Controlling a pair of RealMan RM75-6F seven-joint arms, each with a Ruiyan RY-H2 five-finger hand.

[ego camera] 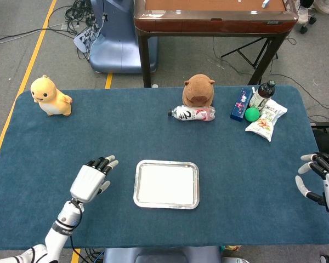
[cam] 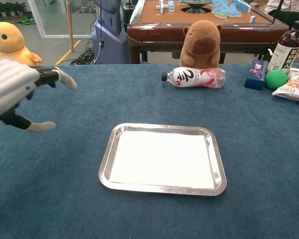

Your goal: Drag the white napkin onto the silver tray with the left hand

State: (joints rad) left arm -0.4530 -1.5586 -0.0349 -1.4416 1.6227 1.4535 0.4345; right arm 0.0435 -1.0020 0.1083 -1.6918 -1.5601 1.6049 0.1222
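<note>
1. Left hand, head view: held above the blue table just left of the silver tray, fingers spread and pointing up-right, nothing in its grasp, no contact with the tray.
2. Head view, white napkin: lies flat inside the silver tray, covering nearly all of the tray floor (rim visible all round).
3. Head view, right hand: at the table's right edge, well apart from the tray, fingers apart and holding nothing.
4. Head view, far side of table: yellow plush at far left; brown plush with a plastic bottle lying on its side just in front of it; blue box, dark bottle, green ball and snack bag clustered at far right.
5. Chest view, left hand: fills the left edge, raised off the cloth, fingers extended and separated, empty.
6. Chest view: white napkin sits wholly within the silver tray, edges roughly parallel to the rim.
7. Chest view: plastic bottle lies touching the base of the brown plush (cap to the left). Right hand not seen in this view.
</note>
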